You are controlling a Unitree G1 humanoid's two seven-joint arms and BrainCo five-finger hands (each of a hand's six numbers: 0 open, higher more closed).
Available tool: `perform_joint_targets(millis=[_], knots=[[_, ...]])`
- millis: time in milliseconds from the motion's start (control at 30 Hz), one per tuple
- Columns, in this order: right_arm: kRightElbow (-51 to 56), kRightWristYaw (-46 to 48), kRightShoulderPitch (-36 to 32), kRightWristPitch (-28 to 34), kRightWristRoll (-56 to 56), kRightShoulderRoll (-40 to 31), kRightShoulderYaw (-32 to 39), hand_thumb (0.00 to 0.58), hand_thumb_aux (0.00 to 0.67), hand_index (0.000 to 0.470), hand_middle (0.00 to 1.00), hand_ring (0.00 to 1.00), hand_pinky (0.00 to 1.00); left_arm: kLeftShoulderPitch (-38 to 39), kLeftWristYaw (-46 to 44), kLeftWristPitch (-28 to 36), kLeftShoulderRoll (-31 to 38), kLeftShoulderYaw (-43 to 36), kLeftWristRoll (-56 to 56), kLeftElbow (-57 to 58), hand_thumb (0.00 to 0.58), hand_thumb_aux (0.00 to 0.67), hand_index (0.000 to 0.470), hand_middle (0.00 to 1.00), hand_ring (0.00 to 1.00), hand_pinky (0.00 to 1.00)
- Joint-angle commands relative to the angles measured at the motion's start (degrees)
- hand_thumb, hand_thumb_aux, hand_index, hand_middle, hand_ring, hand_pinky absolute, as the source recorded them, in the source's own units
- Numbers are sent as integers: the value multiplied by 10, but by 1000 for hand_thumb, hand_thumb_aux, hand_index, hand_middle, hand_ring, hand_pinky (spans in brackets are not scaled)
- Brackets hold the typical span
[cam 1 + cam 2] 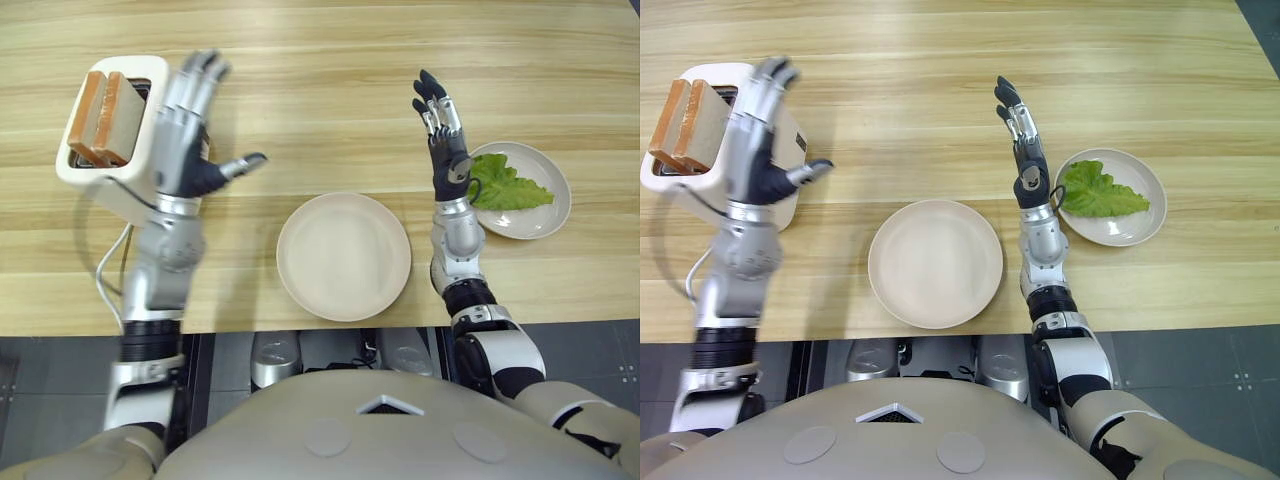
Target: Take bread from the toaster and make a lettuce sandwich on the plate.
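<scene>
Two browned bread slices (103, 120) are standing in the white toaster (95, 178) at the left of the wooden table (330, 70); the right eye view is revealing more of its side wall. The left hand (185, 140) is hovering beside it, fingers spread, holding nothing. The right hand (447, 140), likewise open, is standing between the round beige plate (343, 257) and a small white dish (545, 225) holding a green lettuce leaf (508, 186).

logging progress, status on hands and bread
Left robot hand open at white plastic toaster; right robot hand open by green lettuce leaf. Two brown toast slices in toaster. Nothing blocking.
</scene>
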Motion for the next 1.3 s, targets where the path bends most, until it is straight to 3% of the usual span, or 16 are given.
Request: perform_joint_targets(millis=[33,300,600,633,667,700,767,933,1033,1300], knots=[[-6,-1,9,1,6,3,-4,0,0,0,0,0,0,14,-56,87,54,59,7,-2,0,0,0,0,0,0],[-5,-6,9,-1,0,1,-7,0,0,0,0,0,0,32,-100,171,135,104,-44,107,0,0,0,0,0,0],[-4,-8,11,-4,-7,-1,-7,0,0,0,0,0,0,34,-94,180,152,77,-81,168,0,0,0,0,0,0],[-4,-8,12,-4,-7,-2,-7,0,0,0,0,0,0,33,-92,181,152,75,-84,170,75,45,31,0,0,0],[-4,-8,12,-5,-8,-2,-7,0,0,0,0,0,0,32,-89,182,152,75,-88,173,190,121,83,0,0,0],[-4,-9,13,-7,-12,-3,-7,0,0,0,0,0,0,30,-85,182,152,76,-93,176,436,336,231,0,0,0],[-4,-10,14,-9,-14,-4,-7,0,0,0,0,0,0,26,-80,183,155,74,-100,183,485,399,274,0,0,0],[-3,-11,15,-13,-17,-4,-6,0,0,0,0,0,0,19,-74,172,156,61,-117,193,493,410,281,0,0,0],[-3,-11,16,-15,-21,-4,-5,0,0,0,0,0,0,14,-72,160,152,44,-127,189,462,368,253,0,0,0],[3,-18,12,-18,-31,-3,-4,0,0,0,0,0,0,-5,-76,133,133,9,-151,156,501,423,290,0,0,0]])
